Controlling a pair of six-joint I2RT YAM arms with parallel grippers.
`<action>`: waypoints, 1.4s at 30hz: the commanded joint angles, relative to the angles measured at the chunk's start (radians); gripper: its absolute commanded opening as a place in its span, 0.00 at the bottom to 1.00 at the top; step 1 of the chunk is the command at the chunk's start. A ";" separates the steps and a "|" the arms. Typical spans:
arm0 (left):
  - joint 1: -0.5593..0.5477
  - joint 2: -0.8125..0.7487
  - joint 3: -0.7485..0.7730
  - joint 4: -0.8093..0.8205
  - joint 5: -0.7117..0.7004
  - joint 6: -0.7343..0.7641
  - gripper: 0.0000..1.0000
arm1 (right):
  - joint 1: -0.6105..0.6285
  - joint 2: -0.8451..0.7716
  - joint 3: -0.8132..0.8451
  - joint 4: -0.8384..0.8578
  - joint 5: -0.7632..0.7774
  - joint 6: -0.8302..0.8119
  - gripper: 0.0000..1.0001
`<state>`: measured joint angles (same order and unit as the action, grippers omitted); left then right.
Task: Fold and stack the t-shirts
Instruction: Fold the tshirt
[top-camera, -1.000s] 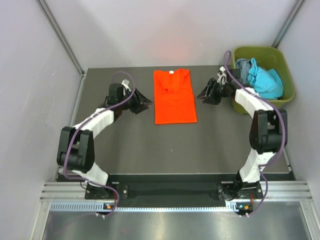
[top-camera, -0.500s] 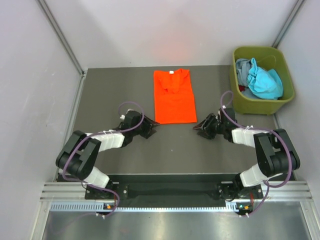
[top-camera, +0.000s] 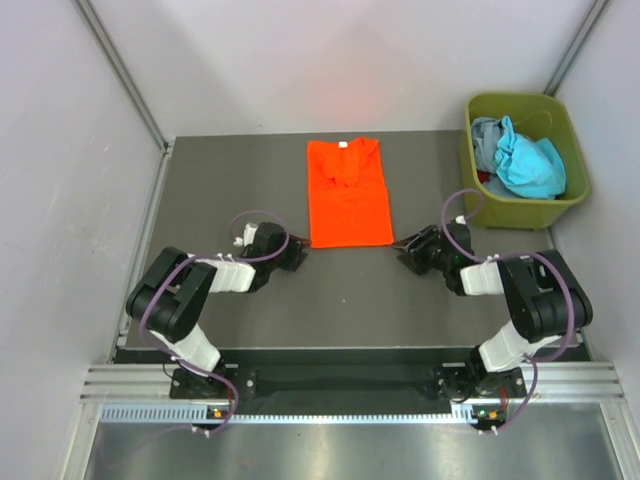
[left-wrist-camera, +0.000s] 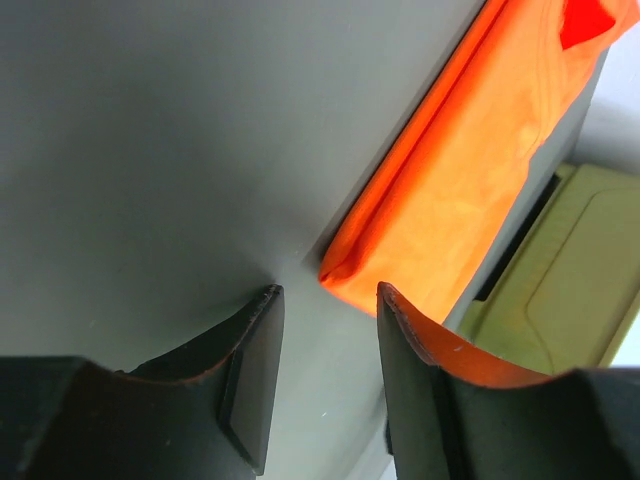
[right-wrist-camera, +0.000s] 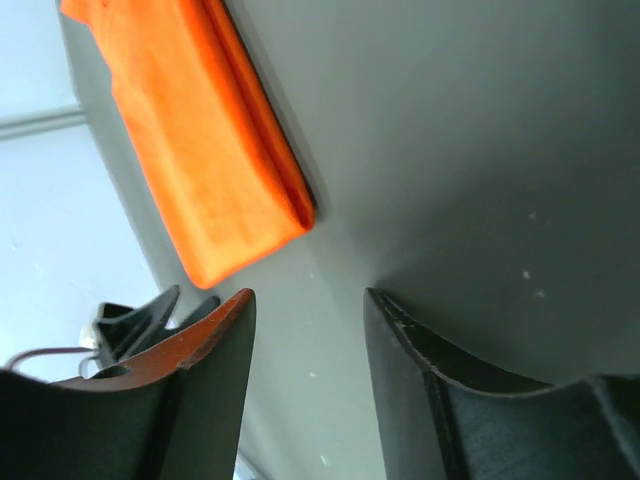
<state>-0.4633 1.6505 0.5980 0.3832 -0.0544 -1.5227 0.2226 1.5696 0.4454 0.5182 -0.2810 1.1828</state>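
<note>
The orange t-shirt (top-camera: 348, 193) lies flat, folded lengthwise into a tall rectangle, at the table's far middle, its white neck label at the far end. My left gripper (top-camera: 298, 258) is open and low on the table, just off the shirt's near left corner (left-wrist-camera: 345, 270). My right gripper (top-camera: 404, 248) is open and low, just off the near right corner (right-wrist-camera: 290, 215). Neither touches the cloth. Teal-blue and grey t-shirts (top-camera: 520, 158) lie bunched in the olive-green bin (top-camera: 478, 205) at the far right.
The bin stands against the table's right edge, behind my right arm. Grey walls close in the table on three sides. The dark tabletop (top-camera: 340, 300) stretches between the arms to the near edge.
Both grippers came down from beside the shirt's middle to its near corners over the last second, then closed in slightly towards the corners. The shirt has not moved.
</note>
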 joint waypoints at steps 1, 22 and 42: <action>0.000 0.041 0.013 -0.018 -0.055 -0.037 0.48 | 0.008 0.064 0.010 0.118 0.026 0.066 0.48; -0.041 0.075 0.075 -0.185 -0.065 -0.156 0.45 | 0.047 0.145 0.047 0.059 0.103 0.187 0.42; -0.032 0.157 0.085 -0.103 -0.049 -0.185 0.09 | 0.049 0.224 0.119 0.013 0.109 0.180 0.25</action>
<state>-0.5003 1.7626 0.6926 0.3443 -0.0761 -1.7187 0.2604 1.7592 0.5533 0.6098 -0.2165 1.3918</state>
